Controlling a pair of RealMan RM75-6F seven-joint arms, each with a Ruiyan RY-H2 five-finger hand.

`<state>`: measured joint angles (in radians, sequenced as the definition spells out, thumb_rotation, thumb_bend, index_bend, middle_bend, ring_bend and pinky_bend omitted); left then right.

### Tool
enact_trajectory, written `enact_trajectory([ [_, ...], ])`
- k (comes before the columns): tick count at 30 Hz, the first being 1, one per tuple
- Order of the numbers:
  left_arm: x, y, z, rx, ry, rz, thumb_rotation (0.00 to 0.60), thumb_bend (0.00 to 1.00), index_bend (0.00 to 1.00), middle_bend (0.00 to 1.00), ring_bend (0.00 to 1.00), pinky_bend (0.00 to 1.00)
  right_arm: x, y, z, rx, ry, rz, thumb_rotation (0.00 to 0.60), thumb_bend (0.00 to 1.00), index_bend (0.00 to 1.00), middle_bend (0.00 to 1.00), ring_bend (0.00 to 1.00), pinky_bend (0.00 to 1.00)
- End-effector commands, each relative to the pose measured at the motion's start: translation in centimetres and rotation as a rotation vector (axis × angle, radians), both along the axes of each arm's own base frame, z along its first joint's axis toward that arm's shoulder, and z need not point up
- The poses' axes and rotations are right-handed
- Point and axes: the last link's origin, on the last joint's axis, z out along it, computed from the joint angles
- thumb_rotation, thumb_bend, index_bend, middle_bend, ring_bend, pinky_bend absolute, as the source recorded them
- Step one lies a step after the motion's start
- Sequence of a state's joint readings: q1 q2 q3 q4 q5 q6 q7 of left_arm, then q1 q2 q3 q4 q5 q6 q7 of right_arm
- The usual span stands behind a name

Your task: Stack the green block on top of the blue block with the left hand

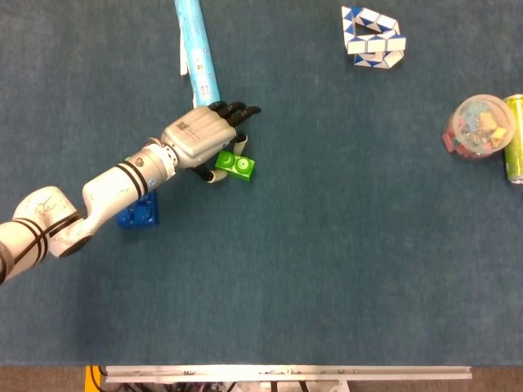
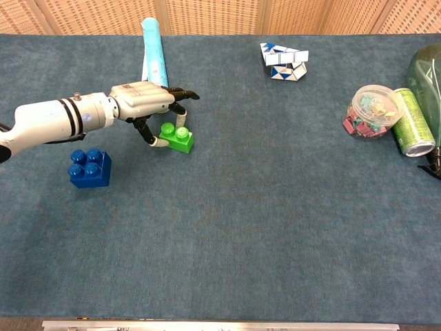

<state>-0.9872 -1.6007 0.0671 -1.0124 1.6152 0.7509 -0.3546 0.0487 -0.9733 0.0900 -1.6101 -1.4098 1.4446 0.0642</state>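
The green block point(image 1: 235, 167) point(image 2: 176, 138) lies on the blue cloth just in front of the light-blue tube's near end. My left hand point(image 1: 204, 135) point(image 2: 146, 101) reaches over it from the left and pinches it: the thumb touches its near-left end, and a finger presses its far side. It still looks to be resting on the cloth. The blue block point(image 1: 140, 212) point(image 2: 89, 167) stands to the near left, apart from the green one. In the head view my forearm partly hides it. No right hand shows in either view.
A light-blue tube point(image 1: 196, 49) point(image 2: 153, 45) lies just behind the hand. At the back lies a blue-and-white snake puzzle point(image 1: 372, 37) point(image 2: 284, 61). A clear tub of coloured bits point(image 1: 478, 126) point(image 2: 372, 110) and a green can point(image 1: 515, 135) point(image 2: 412, 121) sit at the right.
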Motion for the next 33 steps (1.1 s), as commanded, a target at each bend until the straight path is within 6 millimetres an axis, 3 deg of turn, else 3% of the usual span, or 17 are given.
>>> enact_trajectory([
  [1,0.1,-0.1,0.5,0.005,-0.001,-0.004,0.6,0.28,0.48,0.0,0.0,0.13,0.0,0.0,0.0,0.001,0.0,0.0,0.6,0.1,0.22,0.26,0.13,0.14],
  [20,0.5,-2.2,6.2,0.111,0.007,0.101,0.6,0.28,0.48,0.0,0.0,0.13,0.4,0.2,-0.5,0.022,-0.004,0.017,0.6,0.1,0.22,0.26,0.13,0.14],
  [33,-0.8,-4.4,9.0,0.251,0.124,0.251,0.6,0.28,0.48,0.0,0.0,0.13,0.1,-0.1,-0.5,0.042,-0.024,0.007,0.6,0.1,0.22,0.26,0.13,0.14],
])
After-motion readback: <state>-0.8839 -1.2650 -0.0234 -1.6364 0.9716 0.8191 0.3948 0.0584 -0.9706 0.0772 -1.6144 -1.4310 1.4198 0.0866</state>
